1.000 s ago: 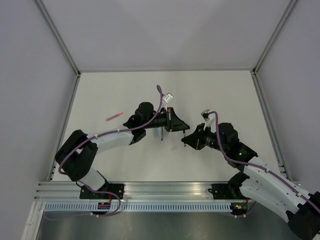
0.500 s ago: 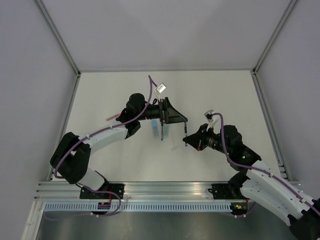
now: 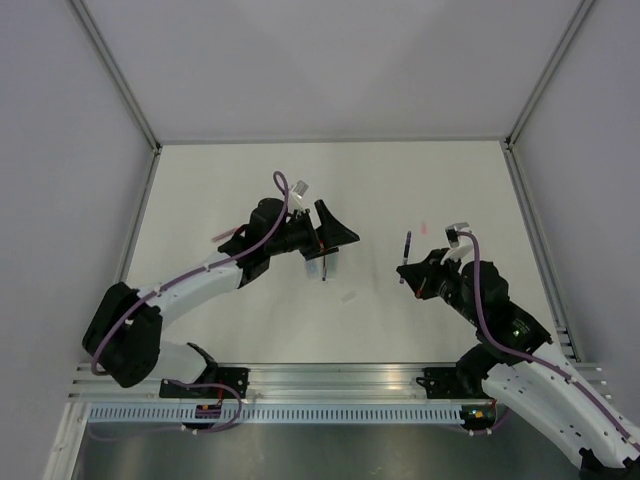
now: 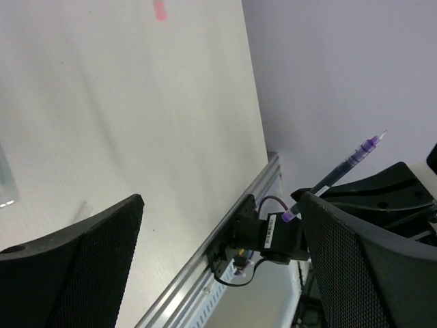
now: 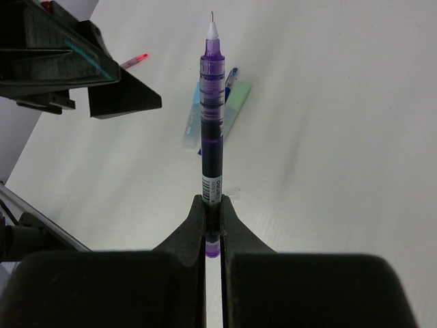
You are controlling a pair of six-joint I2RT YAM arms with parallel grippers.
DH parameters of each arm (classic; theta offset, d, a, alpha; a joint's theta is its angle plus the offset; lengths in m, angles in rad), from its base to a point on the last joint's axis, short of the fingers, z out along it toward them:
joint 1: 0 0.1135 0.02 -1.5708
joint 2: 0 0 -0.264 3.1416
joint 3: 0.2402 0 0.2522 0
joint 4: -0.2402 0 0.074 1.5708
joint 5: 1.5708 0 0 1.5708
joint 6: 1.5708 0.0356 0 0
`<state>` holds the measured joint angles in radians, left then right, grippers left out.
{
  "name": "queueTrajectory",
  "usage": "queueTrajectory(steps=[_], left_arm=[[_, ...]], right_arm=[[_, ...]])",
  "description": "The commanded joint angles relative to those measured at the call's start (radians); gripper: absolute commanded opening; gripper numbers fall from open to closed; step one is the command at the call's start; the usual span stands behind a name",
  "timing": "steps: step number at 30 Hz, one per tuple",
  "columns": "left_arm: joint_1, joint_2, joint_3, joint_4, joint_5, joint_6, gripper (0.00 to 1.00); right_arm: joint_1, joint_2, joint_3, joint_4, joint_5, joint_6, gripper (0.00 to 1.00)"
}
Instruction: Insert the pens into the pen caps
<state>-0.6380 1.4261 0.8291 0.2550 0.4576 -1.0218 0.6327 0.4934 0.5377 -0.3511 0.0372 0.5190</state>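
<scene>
My right gripper point(image 5: 213, 202) point(image 3: 413, 272) is shut on the lower end of a dark purple pen point(image 5: 212, 102) point(image 3: 406, 245), whose fine tip points away from the fingers; the pen also shows in the left wrist view point(image 4: 355, 158). My left gripper point(image 3: 335, 238) point(image 4: 220, 199) hangs open and empty above the table, apart from the pen. Below it lie a blue pen point(image 5: 231, 78) point(image 3: 324, 272), a light blue cap point(image 5: 192, 126) point(image 3: 312, 265) and a mint green cap point(image 5: 235, 106). A red pen point(image 5: 134, 61) point(image 3: 222, 237) lies left, partly behind the left arm. A pinkish cap point(image 3: 424, 226) point(image 4: 160, 9) lies alone.
A small pale piece point(image 3: 348, 296) lies on the white table point(image 3: 450, 180) between the arms. Grey walls close in the table on three sides. The metal rail point(image 3: 330, 380) with both arm bases runs along the near edge.
My left gripper has opened and swung back to the left, away from the right one. My right gripper has moved right with the purple pen, tilting it slightly to the right.
</scene>
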Motion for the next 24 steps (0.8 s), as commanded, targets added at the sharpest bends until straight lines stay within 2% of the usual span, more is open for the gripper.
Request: queueTrajectory(steps=[1, 3, 5, 8, 11, 16, 20, 24], left_arm=[[-0.031, -0.105, 0.073, -0.228, -0.266, 0.133, 1.00], [-0.118, -0.086, 0.193, -0.377, -0.445, 0.263, 1.00], [-0.170, -0.056, 0.237, -0.491, -0.526, 0.317, 0.98], [-0.213, -0.007, 0.234, -0.499, -0.501, 0.376, 0.89], [-0.271, 0.057, 0.234, -0.562, -0.549, 0.439, 0.80], [-0.313, 0.120, 0.186, -0.569, -0.542, 0.517, 0.79], [-0.310, 0.079, 0.137, -0.551, -0.596, 0.542, 0.79], [-0.310, 0.048, 0.111, -0.520, -0.536, 0.562, 0.79]], right_arm=[[0.001, 0.010, 0.082, -0.028, 0.066, -0.013, 0.00], [0.002, 0.008, 0.088, -0.016, 0.047, -0.016, 0.00], [0.001, 0.004, 0.082, -0.011, 0.038, -0.019, 0.00], [0.001, -0.004, 0.071, -0.002, 0.033, -0.017, 0.00], [0.001, -0.021, 0.059, 0.004, 0.033, -0.022, 0.00], [0.001, -0.069, 0.045, -0.002, 0.046, -0.034, 0.00], [0.001, -0.072, 0.042, 0.004, 0.029, -0.043, 0.00], [0.001, -0.062, 0.025, 0.030, 0.027, -0.048, 0.00]])
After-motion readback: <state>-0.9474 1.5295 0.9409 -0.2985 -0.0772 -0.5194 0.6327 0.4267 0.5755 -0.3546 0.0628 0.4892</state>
